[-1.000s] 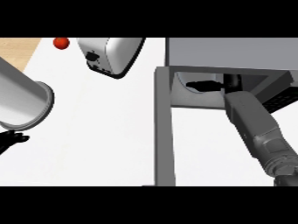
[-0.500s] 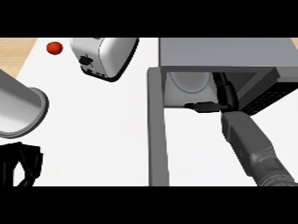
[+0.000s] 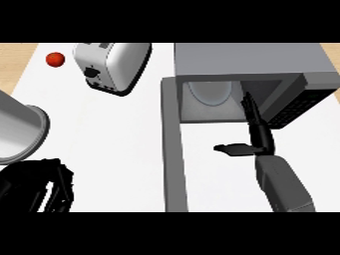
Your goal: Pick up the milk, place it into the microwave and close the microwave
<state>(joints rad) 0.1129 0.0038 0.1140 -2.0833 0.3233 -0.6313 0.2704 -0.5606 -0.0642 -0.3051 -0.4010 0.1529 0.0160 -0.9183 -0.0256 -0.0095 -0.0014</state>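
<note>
The grey microwave (image 3: 254,57) stands at the back right. Its door (image 3: 174,149) is swung open and shows edge-on as a long grey strip running toward me. Inside the cavity I see a pale rounded shape (image 3: 211,93); I cannot tell whether it is the milk or the turntable. No milk carton shows anywhere else. My right hand (image 3: 259,135) is open just in front of the cavity, fingers straight and pointing in, thumb out to the left, holding nothing. Low at the left, my left hand (image 3: 27,191) hangs close to the view with relaxed fingers and nothing in it.
A silver toaster (image 3: 112,65) lies at the back left of the white counter (image 3: 121,139), with a small red ball-like fruit (image 3: 55,59) beside it. A grey cylinder fills the left edge. Light wooden floor shows beyond the counter's back edge.
My right hand has drawn back out of the microwave cavity to its mouth. The left hand has come further into view at the lower left.
</note>
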